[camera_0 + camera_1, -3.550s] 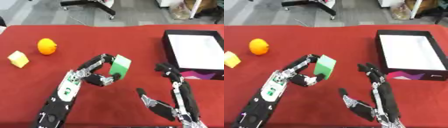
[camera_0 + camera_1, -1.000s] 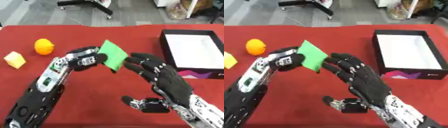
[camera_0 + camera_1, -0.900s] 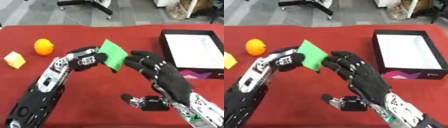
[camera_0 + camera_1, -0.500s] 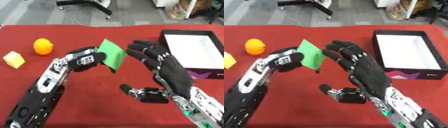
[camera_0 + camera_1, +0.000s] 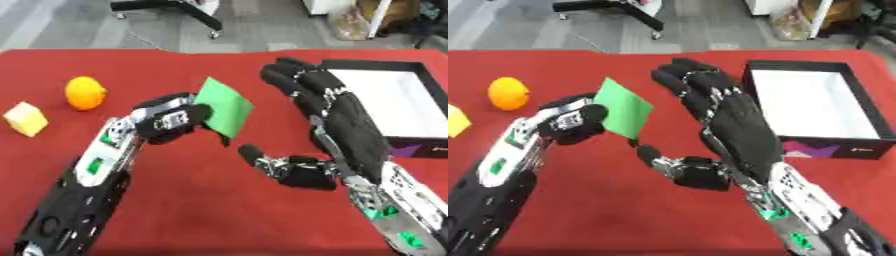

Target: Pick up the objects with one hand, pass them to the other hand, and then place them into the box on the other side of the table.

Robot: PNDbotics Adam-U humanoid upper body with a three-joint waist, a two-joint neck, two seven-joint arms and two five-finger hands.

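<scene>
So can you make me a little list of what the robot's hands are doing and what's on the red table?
left hand: holding the green block up off the table
right hand: open, beside the block, not gripping it
box: open, white inside, on the robot's right
orange: on the table, far left
yellow block: near the orange
table: red cloth

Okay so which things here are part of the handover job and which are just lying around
In the job:
- green block, held up by the left hand
- right hand, open beside it
- black box with white inside

Lying about:
- orange round fruit
- yellow cube
- black chair base on the floor beyond the red table
</scene>
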